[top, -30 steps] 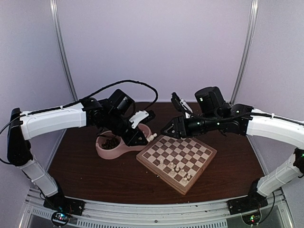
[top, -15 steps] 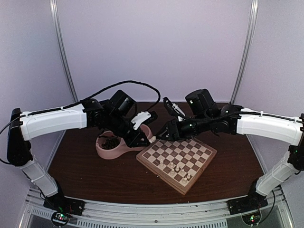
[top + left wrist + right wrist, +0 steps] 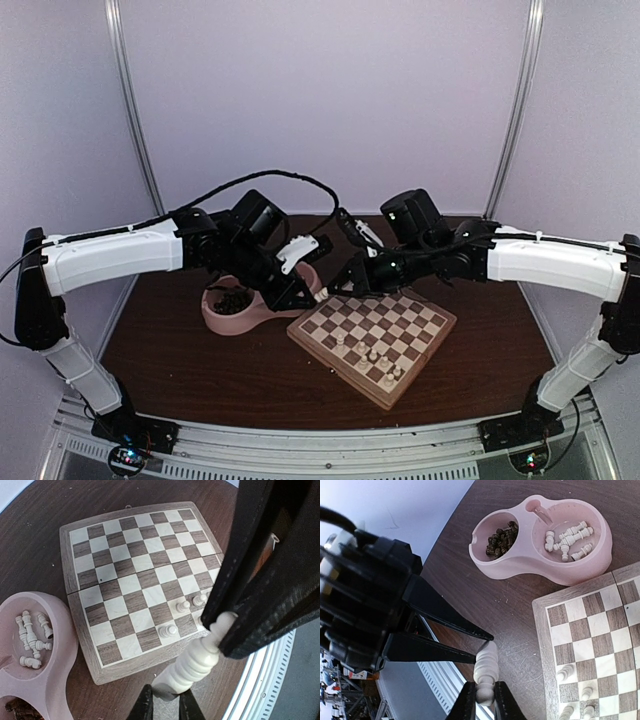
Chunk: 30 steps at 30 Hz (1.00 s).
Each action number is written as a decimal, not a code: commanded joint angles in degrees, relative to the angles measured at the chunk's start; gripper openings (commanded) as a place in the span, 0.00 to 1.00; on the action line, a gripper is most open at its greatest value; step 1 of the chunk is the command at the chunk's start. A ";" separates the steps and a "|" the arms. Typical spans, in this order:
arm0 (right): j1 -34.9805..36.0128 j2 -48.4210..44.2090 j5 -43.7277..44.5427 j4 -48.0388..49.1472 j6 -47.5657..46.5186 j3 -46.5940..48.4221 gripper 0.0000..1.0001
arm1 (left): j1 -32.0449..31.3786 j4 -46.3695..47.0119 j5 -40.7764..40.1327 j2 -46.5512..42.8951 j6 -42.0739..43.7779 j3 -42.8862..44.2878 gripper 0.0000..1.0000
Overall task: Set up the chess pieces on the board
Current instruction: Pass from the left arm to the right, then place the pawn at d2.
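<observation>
Chessboard lies corner-on upon the dark table, just beside the pink dish. One bowl of the dish holds dark chessmen, the other holds loose white chessmen. A few standing white pieces occupy squares along the board's near side. Above the place where dish and board meet, the two arms come together. The left gripper is closed on the broad base of a single white piece, and the right gripper is closed on its opposite end, so both hold it in the air.
</observation>
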 commanded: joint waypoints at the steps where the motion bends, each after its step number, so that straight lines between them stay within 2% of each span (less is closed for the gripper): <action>1: -0.05 -0.74 1.61 -0.40 -0.88 1.38 0.07 | -0.31 2.07 0.59 -0.58 0.79 0.43 0.09; 11: -0.03 -4.58 8.96 -8.59 -5.29 -0.18 0.05 | -0.26 0.55 -6.32 2.12 -2.63 0.47 0.08; 17: 0.18 -3.97 9.65 -10.96 -7.50 -1.35 0.03 | 0.61 -0.21 -10.53 3.00 -5.89 -0.42 0.08; 21: 1.27 -0.70 11.84 -15.58 -10.67 0.60 0.03 | 1.79 -0.36 -11.82 2.44 -7.32 -1.55 0.08; 30: 3.36 12.66 16.59 -26.87 -17.92 11.16 0.02 | 2.52 -1.25 -15.83 0.68 -8.86 -3.32 0.08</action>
